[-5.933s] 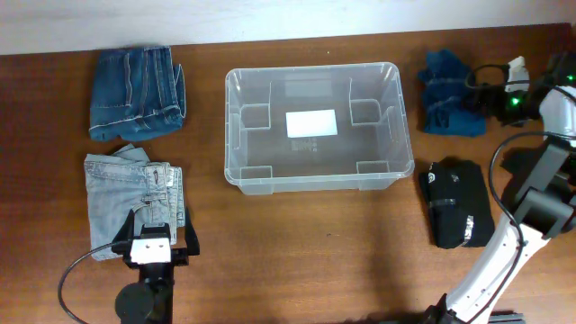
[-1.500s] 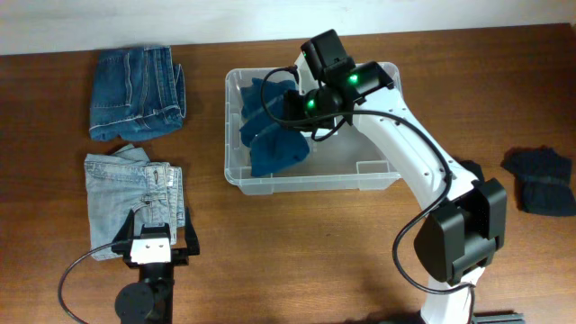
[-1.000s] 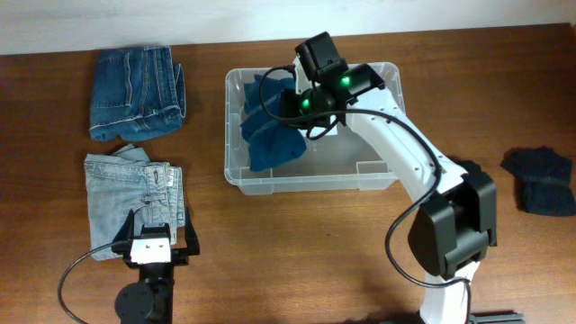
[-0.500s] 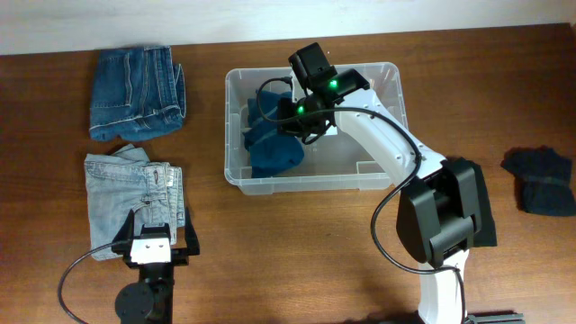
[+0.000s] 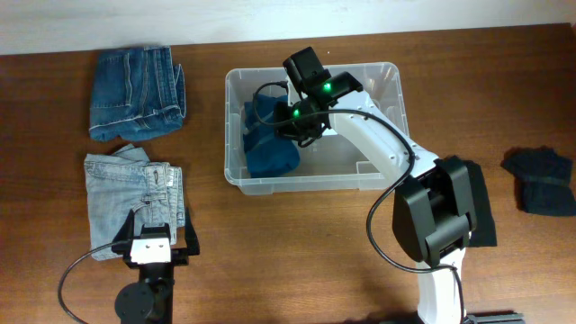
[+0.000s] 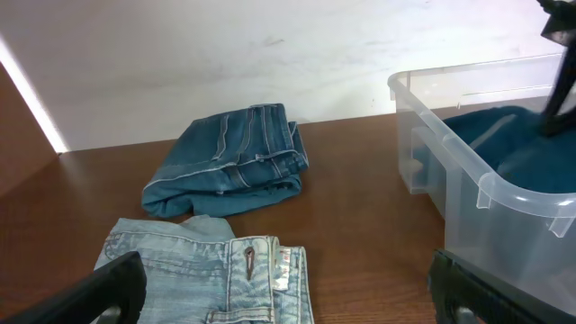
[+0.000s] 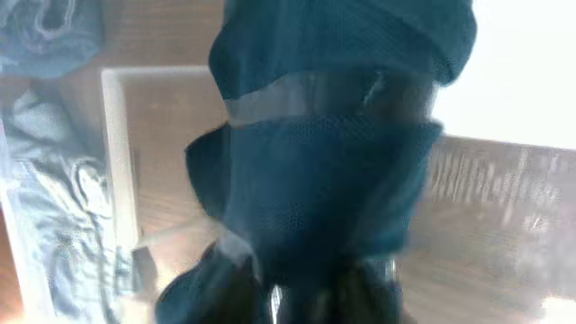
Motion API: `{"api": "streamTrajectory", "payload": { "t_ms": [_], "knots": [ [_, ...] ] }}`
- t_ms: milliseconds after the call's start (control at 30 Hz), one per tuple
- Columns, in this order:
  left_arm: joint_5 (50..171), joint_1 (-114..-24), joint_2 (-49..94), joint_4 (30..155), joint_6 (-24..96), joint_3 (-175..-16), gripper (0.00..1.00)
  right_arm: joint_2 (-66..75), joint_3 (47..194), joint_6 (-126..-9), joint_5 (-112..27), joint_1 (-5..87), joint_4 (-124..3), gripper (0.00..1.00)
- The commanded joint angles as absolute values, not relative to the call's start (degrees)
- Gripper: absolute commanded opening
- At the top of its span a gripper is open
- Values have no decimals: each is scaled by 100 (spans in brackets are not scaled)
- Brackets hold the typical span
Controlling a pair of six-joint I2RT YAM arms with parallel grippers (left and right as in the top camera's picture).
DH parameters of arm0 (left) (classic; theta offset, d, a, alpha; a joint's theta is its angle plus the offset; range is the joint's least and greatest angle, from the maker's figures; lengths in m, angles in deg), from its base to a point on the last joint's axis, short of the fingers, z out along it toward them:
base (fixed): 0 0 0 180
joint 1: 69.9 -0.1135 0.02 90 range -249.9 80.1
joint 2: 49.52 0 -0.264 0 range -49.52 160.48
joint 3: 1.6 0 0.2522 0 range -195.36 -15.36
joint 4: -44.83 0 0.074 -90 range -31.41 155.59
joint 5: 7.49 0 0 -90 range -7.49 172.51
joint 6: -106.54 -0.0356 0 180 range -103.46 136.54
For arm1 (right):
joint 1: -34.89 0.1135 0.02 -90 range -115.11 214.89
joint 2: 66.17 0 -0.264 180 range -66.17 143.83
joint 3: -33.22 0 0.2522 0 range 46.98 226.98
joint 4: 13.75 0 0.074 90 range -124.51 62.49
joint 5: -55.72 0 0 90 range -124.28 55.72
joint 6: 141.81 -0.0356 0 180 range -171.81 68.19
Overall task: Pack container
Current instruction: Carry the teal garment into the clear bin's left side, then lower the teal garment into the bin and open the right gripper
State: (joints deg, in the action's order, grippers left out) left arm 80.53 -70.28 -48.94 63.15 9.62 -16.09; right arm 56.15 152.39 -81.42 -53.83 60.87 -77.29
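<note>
The container [image 5: 382, 135] is a clear plastic bin at the table's middle, also at the right of the left wrist view [image 6: 504, 193]. A dark blue garment [image 5: 270, 153] lies bunched in its left half. My right gripper [image 5: 292, 126] reaches down into the bin over that garment. In the blurred right wrist view the blue garment [image 7: 333, 180] hangs right in front of the gripper [image 7: 333, 297] and hides the gap between its fingers. My left gripper [image 5: 160, 227] stands wide open at the front left, over the near edge of folded light jeans [image 5: 135, 193], holding nothing.
Folded dark blue jeans [image 5: 135, 93] lie at the back left. A dark navy garment [image 5: 540, 180] sits near the right edge, and a black garment [image 5: 486, 225] shows partly behind the right arm's base. The left wrist view shows both jeans [image 6: 234, 162] [image 6: 207, 279].
My right gripper has moved left and deeper into the bin with the blue garment, which has sunk into the bin's left half. The left arm has not moved.
</note>
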Motion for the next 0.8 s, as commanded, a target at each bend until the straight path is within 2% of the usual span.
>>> {"api": "streamTrajectory", "payload": {
  "t_ms": [0, 133, 433, 533, 600, 767],
  "knots": [
    [8011, -7004, -4922, 6321, 870, -1587, 99, 5637, 15250, -8120, -5422, 6161, -7781, 43],
    [8011, -7004, -4922, 6321, 870, -1587, 99, 5637, 15250, -8065, -4924, 6161, -8013, 54],
    [8011, -7004, -4922, 6321, 870, -1587, 99, 5635, 15270, -6778, -4489, 6056, -8142, 54],
    [8011, -7004, -4922, 6321, 870, -1587, 99, 5635, 15270, -6769, -4080, 5960, -8221, 53],
    [8011, -7004, -4922, 6321, 870, -1587, 99, 5635, 15270, -6771, -3691, 5886, -8288, 48],
    [8011, -7004, -4922, 6321, 870, -1587, 99, 5635, 15270, -6767, -3232, 5468, -8527, 23]
  ]
}}
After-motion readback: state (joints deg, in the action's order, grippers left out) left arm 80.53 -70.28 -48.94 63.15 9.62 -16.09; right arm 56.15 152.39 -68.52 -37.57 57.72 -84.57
